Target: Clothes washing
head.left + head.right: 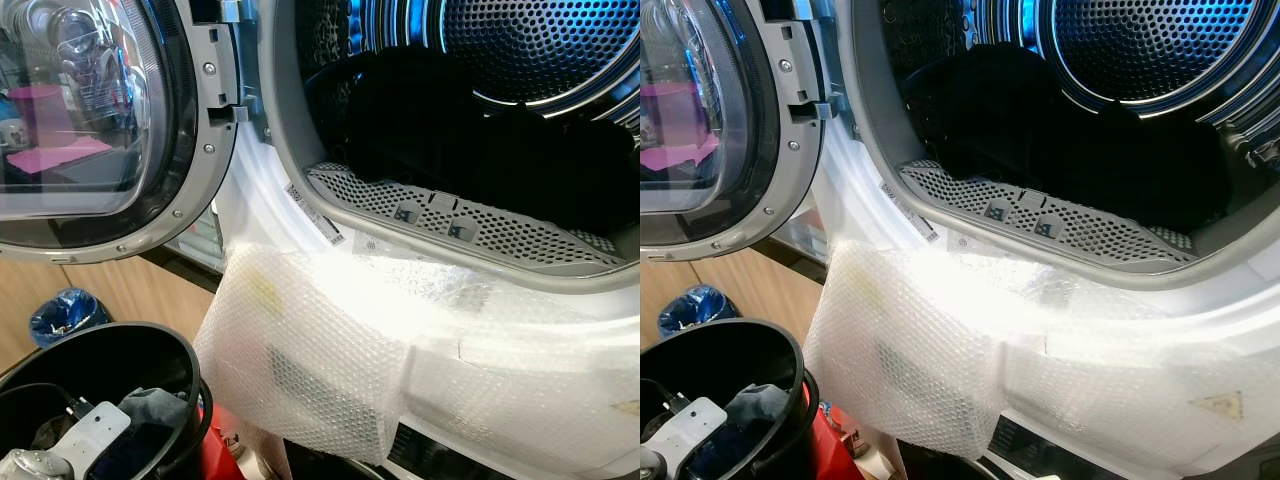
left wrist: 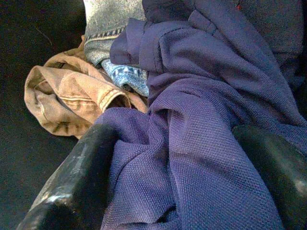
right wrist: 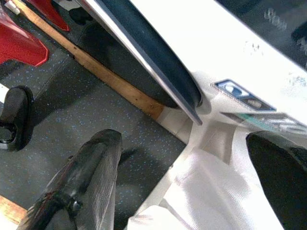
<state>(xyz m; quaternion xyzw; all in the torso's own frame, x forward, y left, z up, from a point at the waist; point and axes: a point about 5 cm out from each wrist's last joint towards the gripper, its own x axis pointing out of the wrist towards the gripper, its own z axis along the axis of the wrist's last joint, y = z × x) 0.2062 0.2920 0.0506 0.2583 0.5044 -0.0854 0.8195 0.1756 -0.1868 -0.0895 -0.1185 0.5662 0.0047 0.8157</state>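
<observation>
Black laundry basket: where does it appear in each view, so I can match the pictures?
Left eye view: the black basket is at the bottom left corner.
Right eye view: bottom left corner again.
Left wrist view: its dark inside lies behind the clothes.
Shared landmark: the blue-purple garment lying in it.

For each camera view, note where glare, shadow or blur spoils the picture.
Left eye view: glare whitens the bubble wrap; dark clothes in the drum lose detail. Left wrist view: purple garment sharp, near fingers blurred. Right wrist view: white washer panel overexposed.
</observation>
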